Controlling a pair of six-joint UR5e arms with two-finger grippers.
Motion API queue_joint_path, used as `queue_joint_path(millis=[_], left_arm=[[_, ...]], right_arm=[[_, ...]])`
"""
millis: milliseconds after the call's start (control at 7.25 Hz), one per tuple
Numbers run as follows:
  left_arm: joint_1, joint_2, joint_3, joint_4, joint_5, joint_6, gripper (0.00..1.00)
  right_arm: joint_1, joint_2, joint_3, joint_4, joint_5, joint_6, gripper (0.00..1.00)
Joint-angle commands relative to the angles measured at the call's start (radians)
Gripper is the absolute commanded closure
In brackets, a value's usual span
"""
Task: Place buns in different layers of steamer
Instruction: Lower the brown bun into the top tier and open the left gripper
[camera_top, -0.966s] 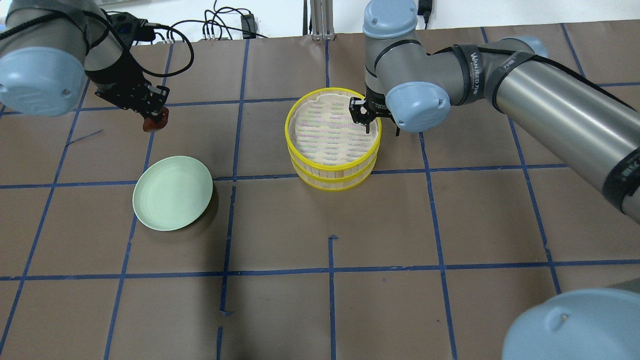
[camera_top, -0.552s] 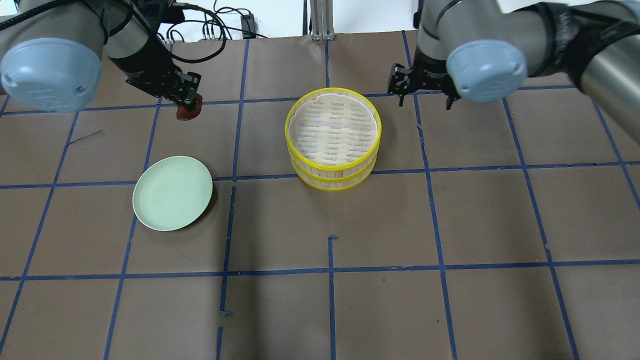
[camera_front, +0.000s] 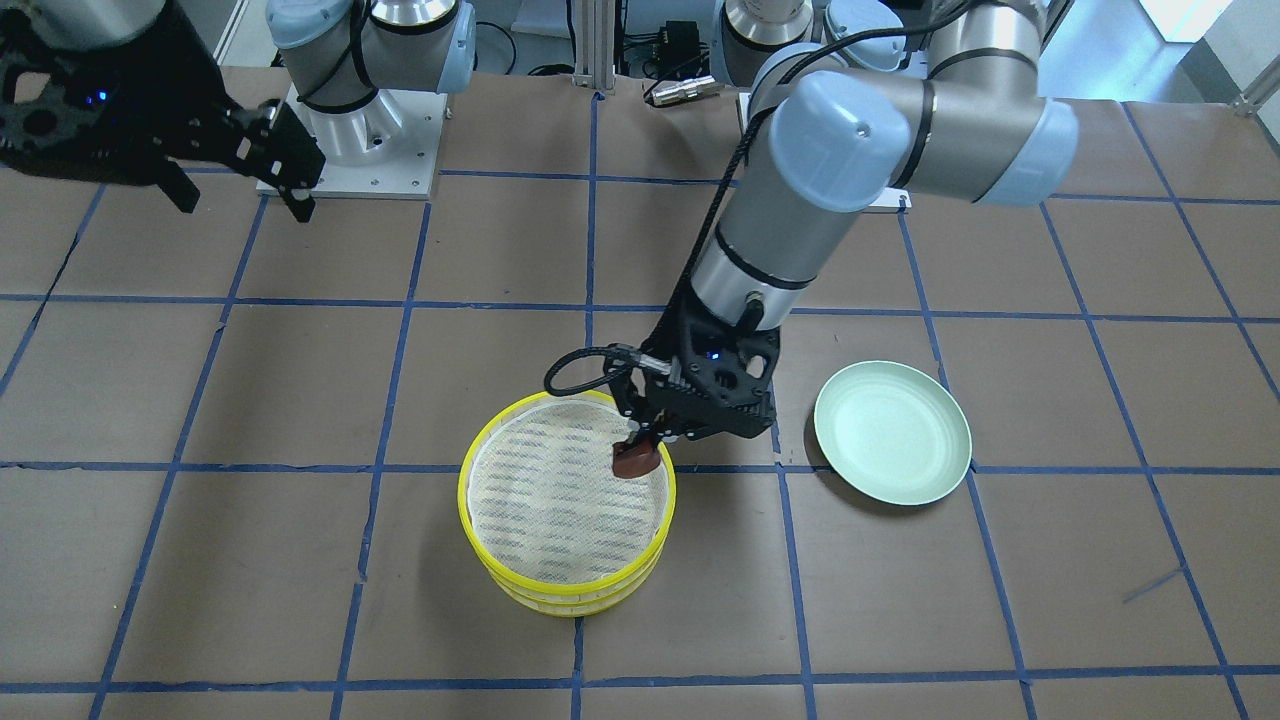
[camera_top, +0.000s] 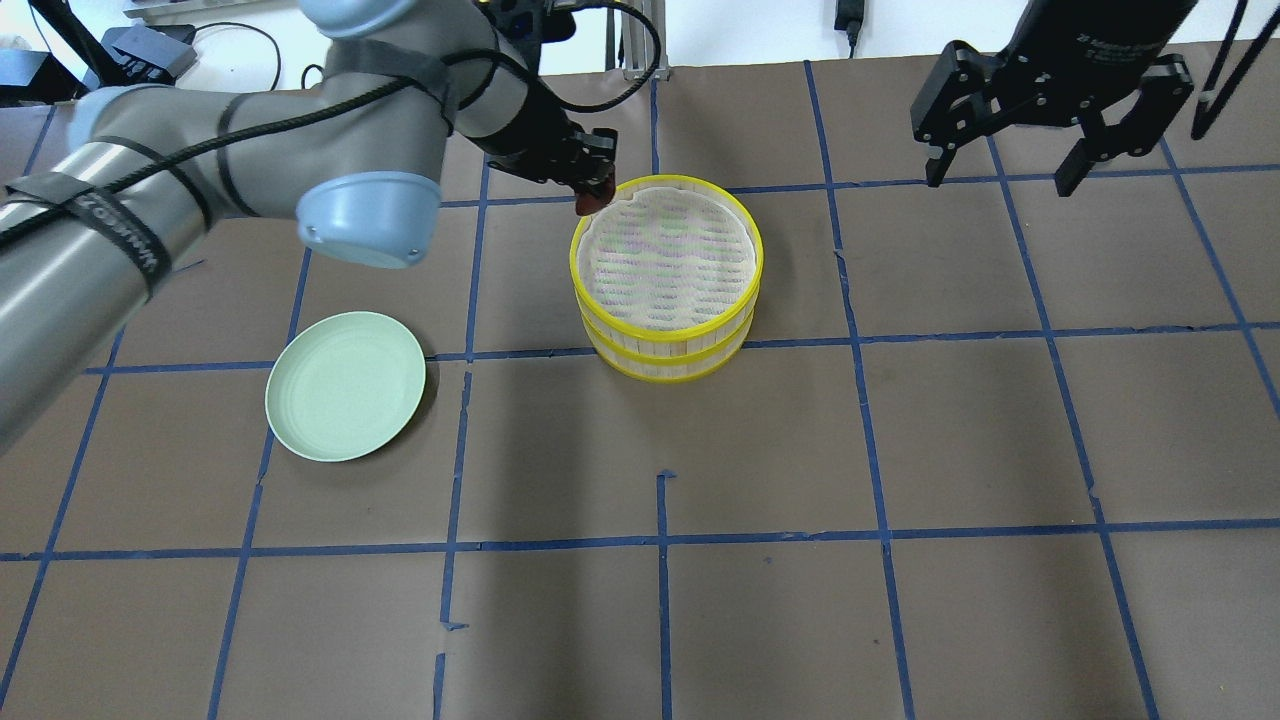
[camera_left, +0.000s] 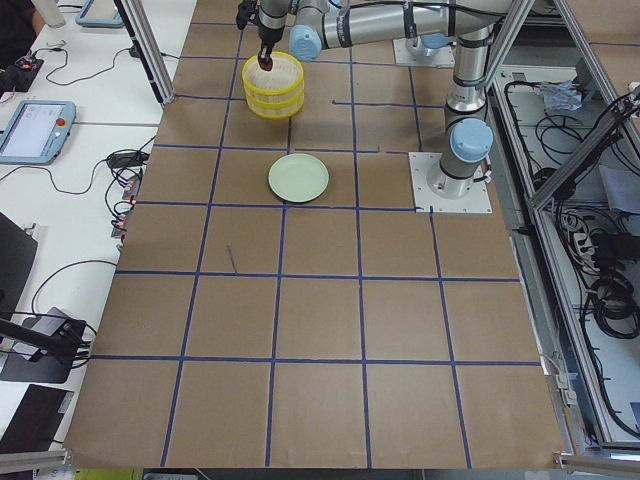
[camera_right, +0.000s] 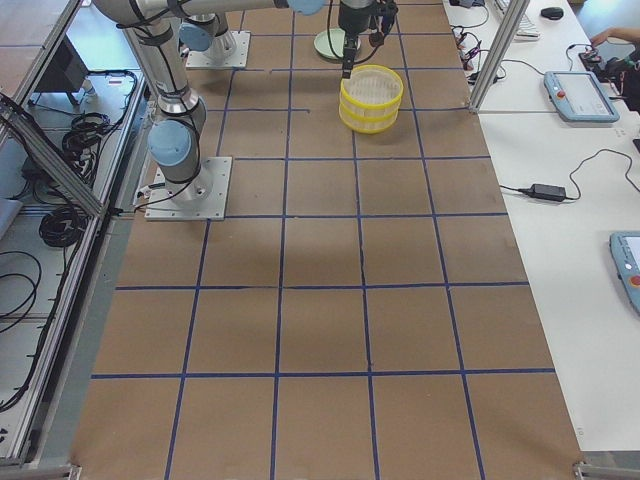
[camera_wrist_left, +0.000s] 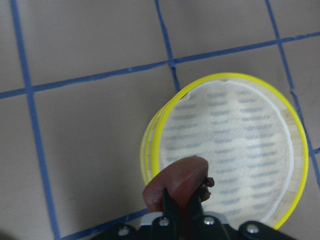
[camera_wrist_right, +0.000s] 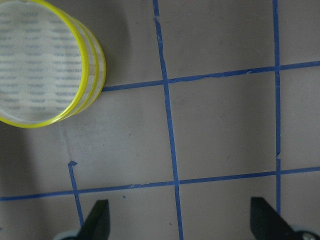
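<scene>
Left gripper (camera_front: 640, 443) clamps a smooth reddish-brown oval bun (camera_wrist_left: 175, 181) — right gripper (camera_top: 998, 180) spread wide.

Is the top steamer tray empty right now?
Empty. The top tray shows bare mesh in overhead and front views; the brown bun is clamped in the left pincer over its rim, not set down.

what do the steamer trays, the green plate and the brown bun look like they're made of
Steamer trays: probably plastic, going by the glossy bright yellow rims; the bottoms look like pale woven striped mesh, material unclear.
Green plate: smooth, uniform pale green with a soft sheen, likely plastic.
Brown bun: smooth, slightly shiny reddish-brown skin, likely a plastic or rubber toy.
</scene>
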Motion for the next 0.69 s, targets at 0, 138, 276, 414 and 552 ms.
queue_joint_path(millis=[0,138,276,414,552], left_arm=[[-0.042,-0.031,-0.004,0.051,-0.004,-0.079,0.00],[-0.042,-0.033,-0.004,0.051,-0.004,-0.079,0.00],[-0.042,-0.034,-0.002,0.059,-0.001,-0.069,0.00],[-0.042,-0.034,-0.002,0.082,-0.001,-0.065,0.00],[-0.042,-0.034,0.002,0.083,-0.001,-0.061,0.00]], right_arm=[[0.002,-0.007,0.028,0.029,-0.040,-0.052,0.00],[0.002,-0.010,0.065,-0.053,-0.048,-0.044,0.00],[0.002,-0.008,0.076,-0.116,-0.050,-0.046,0.00],[0.002,-0.017,0.079,-0.120,-0.053,-0.047,0.00],[0.002,-0.019,0.081,-0.120,-0.052,-0.049,0.00]])
